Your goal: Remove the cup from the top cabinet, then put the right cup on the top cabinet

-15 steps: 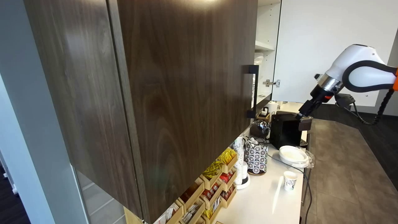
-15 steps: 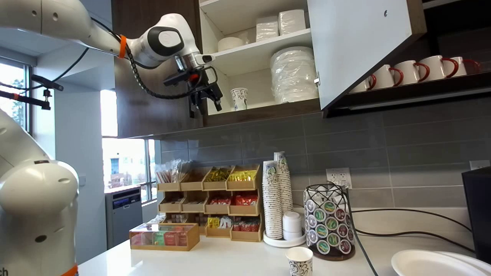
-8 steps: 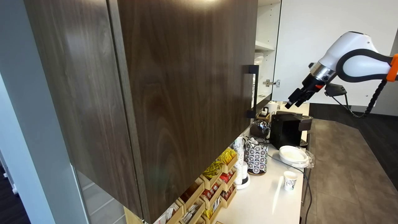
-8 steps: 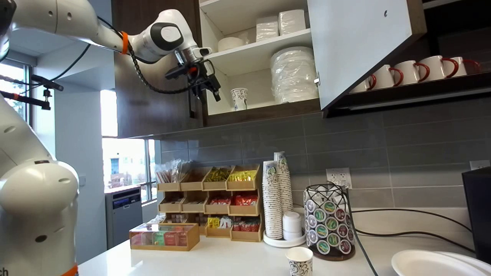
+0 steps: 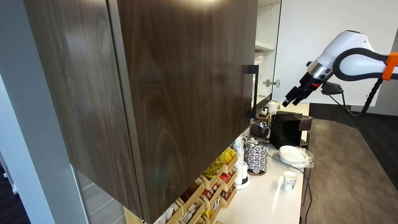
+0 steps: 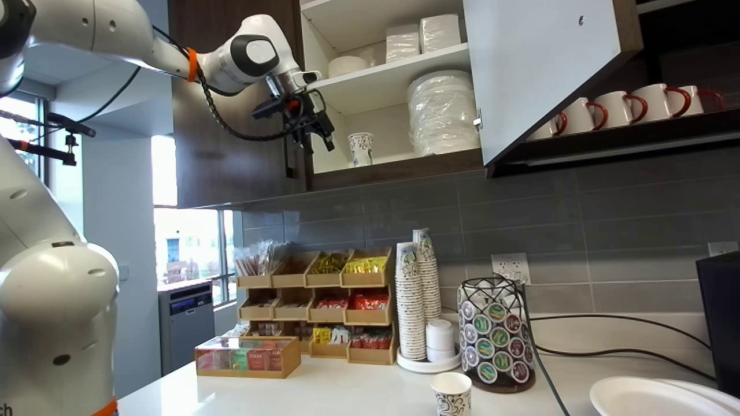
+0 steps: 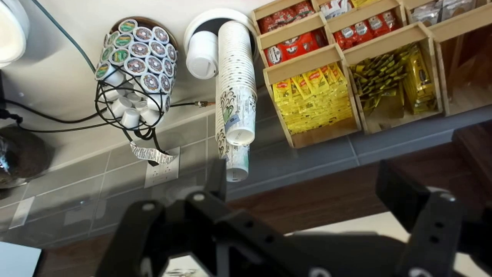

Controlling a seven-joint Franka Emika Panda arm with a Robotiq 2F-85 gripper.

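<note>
The cup, a white paper cup with a dark scroll print, stands upright on the bottom shelf of the top cabinet, near its left side. A like cup, farther right, stands upright on the counter; this cup also shows in an exterior view. My gripper is open and empty in front of the cabinet opening, left of the cabinet cup and apart from it. In the wrist view the open fingers frame the cabinet's brown lower edge. A printed white patch at the bottom left there is mostly hidden by the gripper.
The cabinet's right door stands open; the left door with its dark handle is shut. Wrapped plates share the shelf. Below are a snack rack, cup stacks, a pod canister and a bowl.
My gripper has risen and shifted left in an exterior view, mostly in the first half second. Its fingers stay open. Both cups and the cabinet doors have not moved.
</note>
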